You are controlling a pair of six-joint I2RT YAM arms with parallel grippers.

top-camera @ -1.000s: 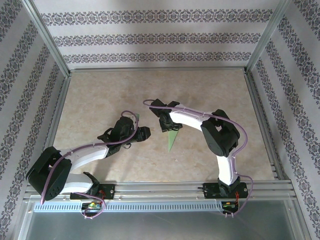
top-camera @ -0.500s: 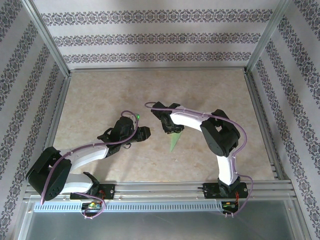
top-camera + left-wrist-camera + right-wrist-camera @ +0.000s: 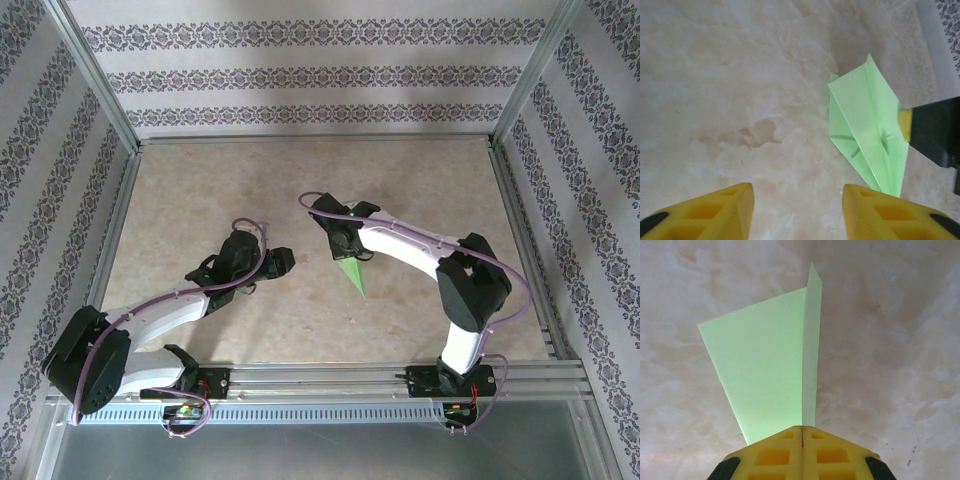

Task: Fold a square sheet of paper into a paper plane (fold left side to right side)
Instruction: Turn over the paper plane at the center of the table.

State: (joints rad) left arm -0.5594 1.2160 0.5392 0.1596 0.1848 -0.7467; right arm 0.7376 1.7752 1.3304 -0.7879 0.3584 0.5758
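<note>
The square sheet of paper is folded into a slim, light green paper plane [image 3: 352, 273], pointed toward the near right. My right gripper [image 3: 345, 248] is shut on its middle. In the right wrist view the yellow pads [image 3: 775, 455] meet at the gripper's [image 3: 802, 429] tip, with the paper plane [image 3: 765, 370] standing out from between them, one wing spread left. My left gripper [image 3: 283, 262] stands open and empty a little to the left. From the left wrist, the paper plane [image 3: 870, 125] lies beyond the right finger of the left gripper [image 3: 797, 192], apart from it.
The beige mottled tabletop [image 3: 220, 190] is fenced by metal rails [image 3: 320, 138] and patterned walls [image 3: 300, 70]. The near rail [image 3: 330, 375] carries both arm bases. Bare table lies behind and to both sides of the arms.
The right gripper has shut on the paper plane and shifted away and right; the plane's tip swung from near left to near right. The left arm drew back slightly.
</note>
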